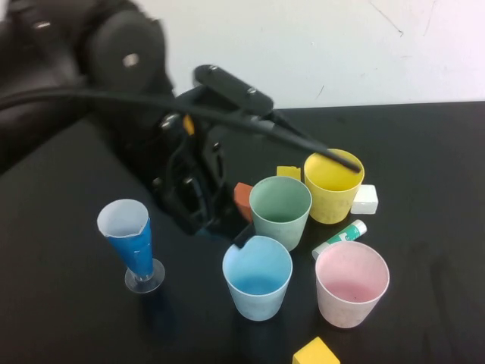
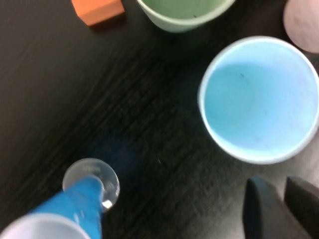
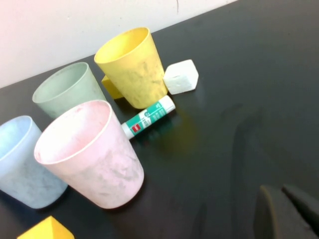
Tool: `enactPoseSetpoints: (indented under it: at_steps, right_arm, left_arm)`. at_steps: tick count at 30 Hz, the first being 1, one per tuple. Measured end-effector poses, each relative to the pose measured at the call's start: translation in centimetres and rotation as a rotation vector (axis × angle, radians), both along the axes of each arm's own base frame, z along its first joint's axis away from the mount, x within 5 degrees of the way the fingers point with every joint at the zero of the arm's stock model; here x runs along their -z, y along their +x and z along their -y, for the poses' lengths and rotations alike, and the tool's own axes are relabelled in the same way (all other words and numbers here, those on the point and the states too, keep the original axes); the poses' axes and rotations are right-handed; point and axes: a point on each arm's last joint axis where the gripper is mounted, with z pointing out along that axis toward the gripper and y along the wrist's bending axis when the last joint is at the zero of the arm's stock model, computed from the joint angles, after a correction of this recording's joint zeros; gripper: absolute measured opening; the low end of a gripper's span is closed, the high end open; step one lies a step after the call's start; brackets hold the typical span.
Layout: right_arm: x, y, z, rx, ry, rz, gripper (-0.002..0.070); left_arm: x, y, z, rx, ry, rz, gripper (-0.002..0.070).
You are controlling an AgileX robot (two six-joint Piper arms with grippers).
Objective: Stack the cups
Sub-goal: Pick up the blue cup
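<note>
Blue-and-white paper cone [image 1: 127, 241] on clear stem, orange block [image 1: 243, 200], white block [image 1: 364, 199], glue stick [image 1: 340, 238], yellow block [image 1: 316, 353]

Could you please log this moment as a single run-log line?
stage: no cup stacked | left gripper: beside light blue cup, holding nothing | right gripper: shut, parked away from pink cup | green cup, yellow cup: upright, separate

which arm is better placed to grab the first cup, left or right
Probably the left. Its claw hangs well above the table right beside the light blue cup, on the side away from the green cup. The right claw sits back from the pink cup, shut.
</note>
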Motion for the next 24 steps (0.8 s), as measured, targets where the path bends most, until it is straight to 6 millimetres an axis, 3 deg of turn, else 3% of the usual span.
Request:
enactPoseSetpoints:
  at_steps: [5,9,21,24]
  right_arm:
    - [0.0,0.0,0.0,0.0,0.0,0.0,-0.0003]
    - [0.0,0.0,0.0,0.001,-0.002,0.002,-0.0003]
    - [0.0,0.0,0.0,-0.001,-0.02,0.012,-0.0003]
    - [0.0,0.0,0.0,-0.001,-0.02,0.012,-0.0003]
  left_arm:
    - [1.6,2.4,1.7,-0.015,0.025,-0.032,0.0295]
    - [3.5,3.7,2.6,-0.018,0.055,-0.074,0.0407]
    - [9.3,6.4,3.9,-0.051,0.193,-0.167,0.0434]
    - [10.3,6.7,4.1,-0.055,0.216,-0.18,0.0376]
